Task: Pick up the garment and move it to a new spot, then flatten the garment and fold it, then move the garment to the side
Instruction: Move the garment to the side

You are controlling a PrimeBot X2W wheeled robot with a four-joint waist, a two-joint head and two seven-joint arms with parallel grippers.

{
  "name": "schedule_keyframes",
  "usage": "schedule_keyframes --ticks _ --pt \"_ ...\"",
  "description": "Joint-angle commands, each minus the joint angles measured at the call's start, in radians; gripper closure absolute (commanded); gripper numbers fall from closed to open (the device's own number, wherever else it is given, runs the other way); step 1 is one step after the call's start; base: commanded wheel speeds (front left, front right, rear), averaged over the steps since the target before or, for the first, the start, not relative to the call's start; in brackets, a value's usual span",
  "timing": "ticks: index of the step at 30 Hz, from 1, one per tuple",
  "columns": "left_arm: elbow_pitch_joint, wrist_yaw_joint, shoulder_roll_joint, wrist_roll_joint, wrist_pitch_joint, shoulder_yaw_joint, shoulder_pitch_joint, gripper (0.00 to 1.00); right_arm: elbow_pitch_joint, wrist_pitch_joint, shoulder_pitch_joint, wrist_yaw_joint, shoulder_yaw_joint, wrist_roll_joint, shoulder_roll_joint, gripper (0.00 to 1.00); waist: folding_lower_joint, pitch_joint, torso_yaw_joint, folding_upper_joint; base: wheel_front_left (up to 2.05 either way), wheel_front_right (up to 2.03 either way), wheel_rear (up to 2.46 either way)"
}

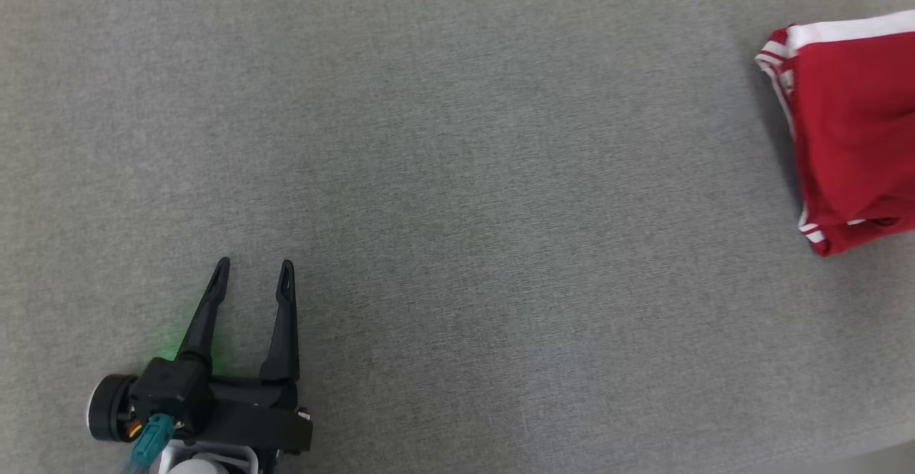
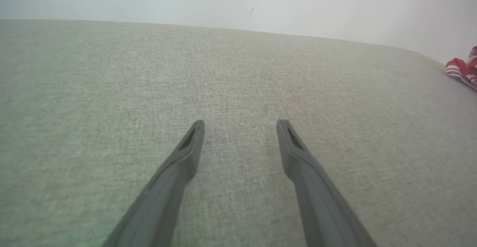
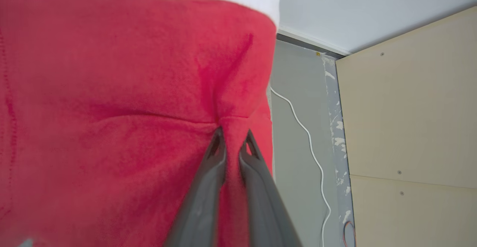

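1. Head view puts the garment (image 1: 851, 131), red with white trim, at the far right edge of the grey surface (image 1: 457, 174), partly out of frame and well apart from my left gripper (image 1: 254, 265).
2. It reads to me as a compact, squared-off bundle rather than a spread-out piece, so I judge the flattening and folding done and the last step, shifting it aside, in hand. I cannot rule out that this is the first pick-up instead.
3. What is left, by my reading: set it down at the side and let go.
4. My right gripper (image 3: 234, 133) has its fingers drawn close together, pinching a ridge of the red cloth near the garment's edge; creases run out from the pinch.
5. Beyond that edge, the right wrist view looks down on a floor with a white cable (image 3: 305, 131), so I judge this arm is out by the surface's border.
6. My left gripper sits low at the lower left, fingers spread wide, holding nothing, pointing across bare grey fabric.
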Motion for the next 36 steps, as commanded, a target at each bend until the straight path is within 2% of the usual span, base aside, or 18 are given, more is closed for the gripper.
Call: schedule_keyframes --ticks 1,11,12,13,14,20,23,30,36 --pt "-0.005 -0.005 0.008 0.007 -0.001 -0.002 -0.008 0.00 0.013 -0.018 0.008 -0.003 -0.011 -0.016 0.000 1.00 -0.0001 0.015 0.015 -0.0002 0.00 0.00 0.00" --pt "-0.019 0.002 0.023 0.012 0.011 -0.022 0.014 0.00 0.150 -0.127 0.040 -0.003 -0.129 -0.186 0.033 1.00 -0.0001 0.014 0.057 -0.0002 0.00 0.00 0.00" --pt "-0.022 0.002 0.023 0.014 0.010 -0.024 0.016 0.00 0.153 -0.135 0.042 -0.003 -0.139 -0.204 0.039 0.79 -0.0001 0.010 0.058 -0.0002 0.00 0.00 0.00" --pt "-0.022 0.006 0.023 0.014 0.009 -0.025 0.019 0.00 0.153 -0.145 0.043 -0.003 -0.150 -0.222 0.043 0.51 -0.0001 0.006 0.060 -0.0002 0.00 0.00 0.00" --pt "-0.022 0.008 0.024 0.018 0.009 -0.027 0.021 0.00 0.155 -0.156 0.045 -0.003 -0.164 -0.236 0.050 0.00 -0.0001 -0.001 0.061 -0.0002 0.00 0.00 0.00" --pt "-0.027 0.018 0.020 0.023 0.002 -0.035 0.037 0.00 0.118 -0.238 0.079 -0.003 -0.216 -0.297 0.103 0.00 -0.0001 -0.064 0.073 -0.0002 0.00 0.00 0.00" --pt "-0.022 0.021 0.016 0.020 0.000 -0.036 0.057 0.00 0.071 -0.333 0.128 -0.003 -0.227 -0.272 0.150 0.00 -0.0001 -0.129 0.084 -0.0002 0.00 0.00 0.00" --pt "-0.026 0.035 0.004 -0.012 -0.003 -0.012 0.119 0.00 -0.020 -0.468 0.249 -0.003 -0.203 -0.207 0.252 0.00 -0.0001 -0.264 0.116 -0.0002 0.00 0.00 0.00" --pt "-0.047 0.060 -0.004 -0.018 -0.003 0.024 0.181 0.00 -0.131 -0.505 0.405 -0.003 -0.189 -0.185 0.350 0.00 -0.0001 -0.354 0.144 -0.0002 0.00 0.00 0.00"
